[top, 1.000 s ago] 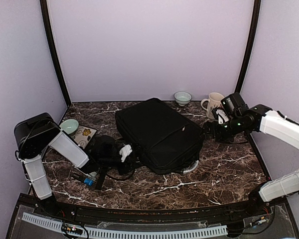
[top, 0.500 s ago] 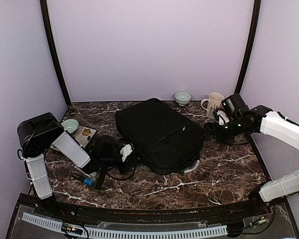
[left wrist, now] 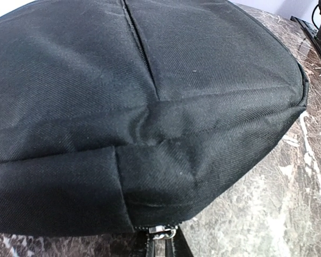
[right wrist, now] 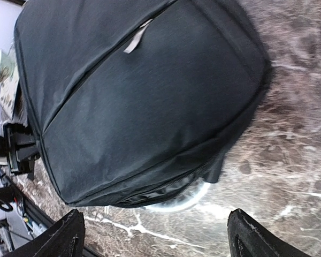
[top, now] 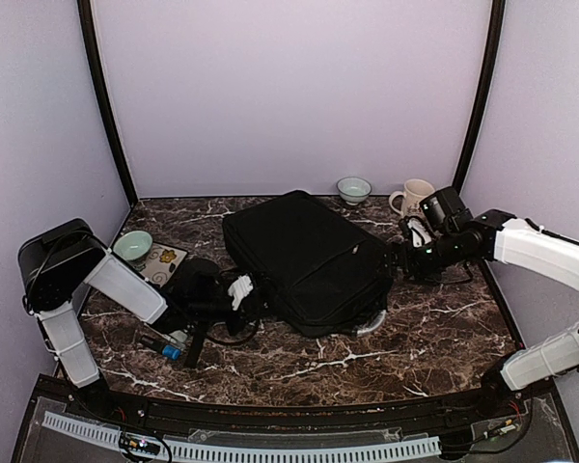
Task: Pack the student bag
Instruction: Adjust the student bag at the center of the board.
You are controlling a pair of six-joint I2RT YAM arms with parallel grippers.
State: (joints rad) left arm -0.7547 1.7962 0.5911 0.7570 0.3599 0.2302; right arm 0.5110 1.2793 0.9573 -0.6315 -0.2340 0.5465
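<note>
The bag (top: 304,258) was noted lying flat and aslant at mid-tabletop (top: 415,328), with a bowl (top: 353,188) and a mug (top: 413,200) standing behind it. The left pincer (left wrist: 168,247) was seen pressed together on the metal zip pull (left wrist: 163,232) at the bag's left edge. The right pincer (right wrist: 156,231) was held spread wide just beside the bag's right end; contact could not be told.

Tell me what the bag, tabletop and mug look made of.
Bag: matte black woven fabric, likely nylon or polyester; twill weave and creases show. Tabletop: dark brown with white veins, slight sheen; marble or a printed laminate, can't tell. Mug: smooth cream, probably ceramic.
</note>
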